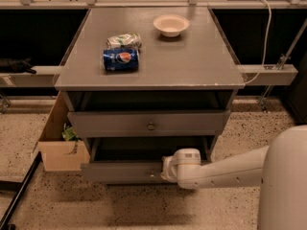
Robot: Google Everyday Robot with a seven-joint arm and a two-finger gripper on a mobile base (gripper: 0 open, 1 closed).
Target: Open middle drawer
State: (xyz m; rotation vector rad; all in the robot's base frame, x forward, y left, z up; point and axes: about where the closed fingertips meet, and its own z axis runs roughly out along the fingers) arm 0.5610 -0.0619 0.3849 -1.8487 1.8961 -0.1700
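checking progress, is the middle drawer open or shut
Partly open: dark inside shows behind the middle drawer front; pincer at its knob.

arm (225, 172): white, smooth, tubular | base (285, 176): white rounded shell | claw (166, 168): pale, at middle drawer (120, 172) front

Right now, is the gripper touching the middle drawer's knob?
Cannot tell. In the camera view the gripper sits at the front of the middle drawer, beside the knob, but its body hides any contact.
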